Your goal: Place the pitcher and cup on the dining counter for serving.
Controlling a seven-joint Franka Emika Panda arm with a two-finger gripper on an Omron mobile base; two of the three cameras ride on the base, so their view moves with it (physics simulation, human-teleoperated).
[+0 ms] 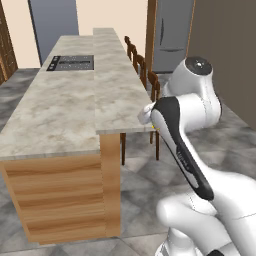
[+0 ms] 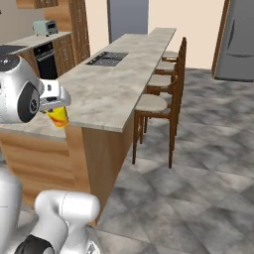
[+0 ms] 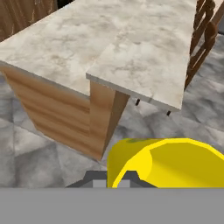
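Yellow cup [image 3: 164, 162] sits pinched in the pincer [image 2: 58, 110], whose jaws are pressed on it, and it hangs in the air just beside the near corner of the dining tabletop [image 1: 65, 105], not touching it. From the right base view the cup shows its red-orange mark below the white hand, in front of the wood-panelled base [image 2: 34, 158]. Wooden stools [image 2: 158, 106] stand in a row along the right side of the tabletop.
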